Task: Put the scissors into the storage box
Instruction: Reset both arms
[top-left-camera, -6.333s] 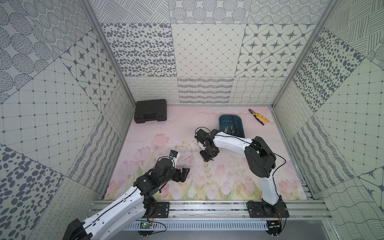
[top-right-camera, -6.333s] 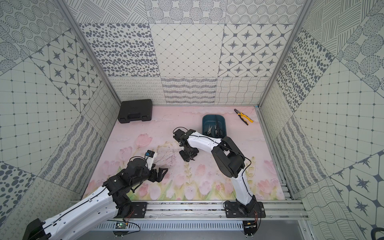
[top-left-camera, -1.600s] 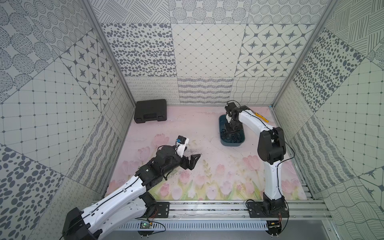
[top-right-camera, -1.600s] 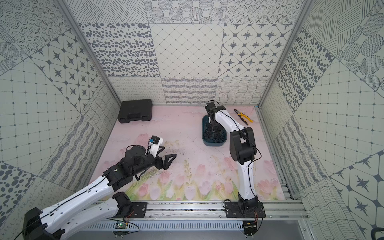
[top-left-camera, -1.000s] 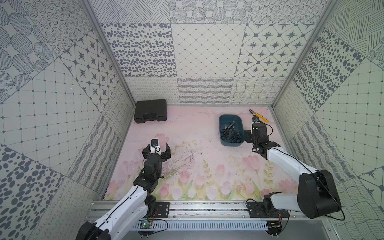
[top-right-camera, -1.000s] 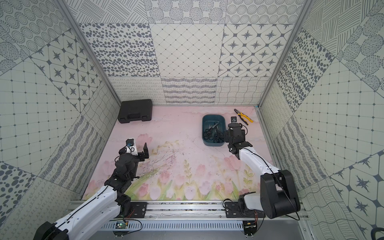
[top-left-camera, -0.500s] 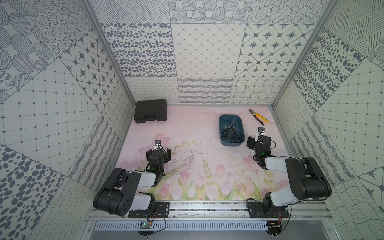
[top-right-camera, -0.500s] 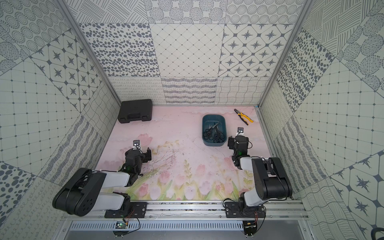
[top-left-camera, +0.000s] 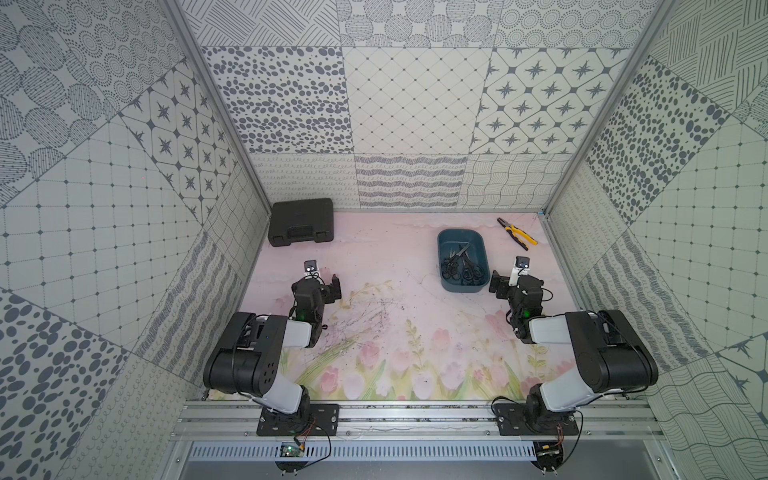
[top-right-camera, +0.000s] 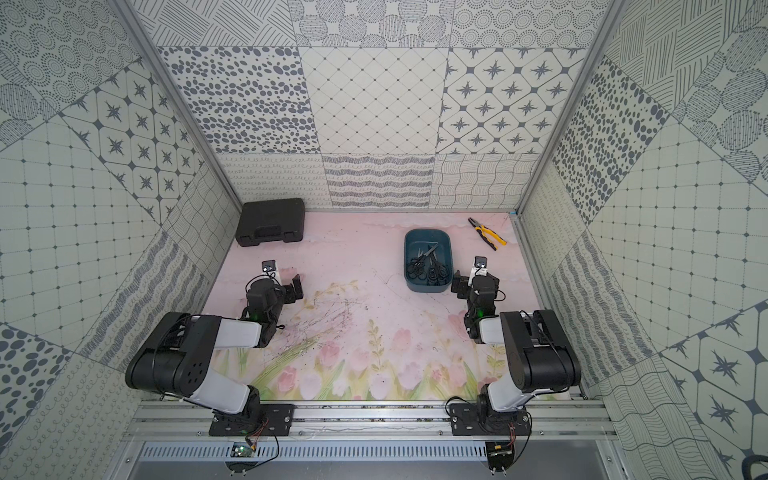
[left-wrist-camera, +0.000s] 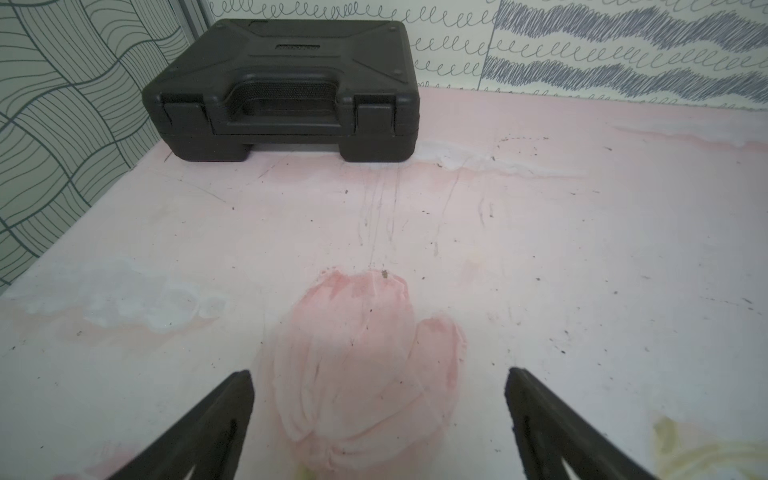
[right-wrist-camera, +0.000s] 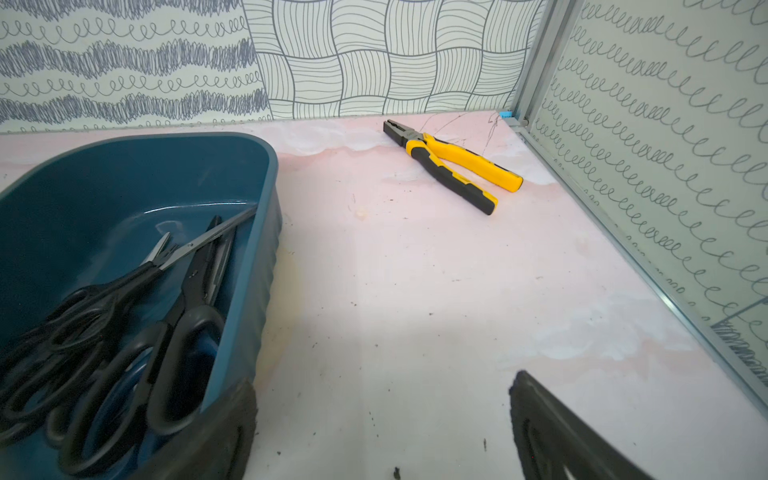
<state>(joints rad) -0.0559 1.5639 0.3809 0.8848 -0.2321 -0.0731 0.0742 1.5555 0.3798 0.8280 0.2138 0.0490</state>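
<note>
Several black-handled scissors (top-left-camera: 461, 268) (top-right-camera: 428, 266) lie heaped inside the dark teal storage box (top-left-camera: 439, 257) (top-right-camera: 428, 287) at the back right of the mat. The right wrist view shows the scissors (right-wrist-camera: 174, 332) close up, blades pointing towards the box's (right-wrist-camera: 249, 291) far end. My right gripper (top-left-camera: 515, 286) (top-right-camera: 476, 286) (right-wrist-camera: 380, 378) stands open and empty beside the box's near right corner, low over the mat. My left gripper (top-left-camera: 323, 286) (top-right-camera: 284, 289) (left-wrist-camera: 379, 374) is open and empty over a pink tulip print on the left.
A black hard-shell case (top-left-camera: 301, 222) (left-wrist-camera: 282, 91) sits in the back left corner. Yellow-and-black pliers (top-left-camera: 517, 233) (right-wrist-camera: 453, 166) lie near the back right corner. Patterned walls close in three sides. Both arms are folded back near the front rail.
The left gripper has moved away from the front rail. The right gripper has drawn away from above the storage box to beside it, and its jaws have spread wider.
</note>
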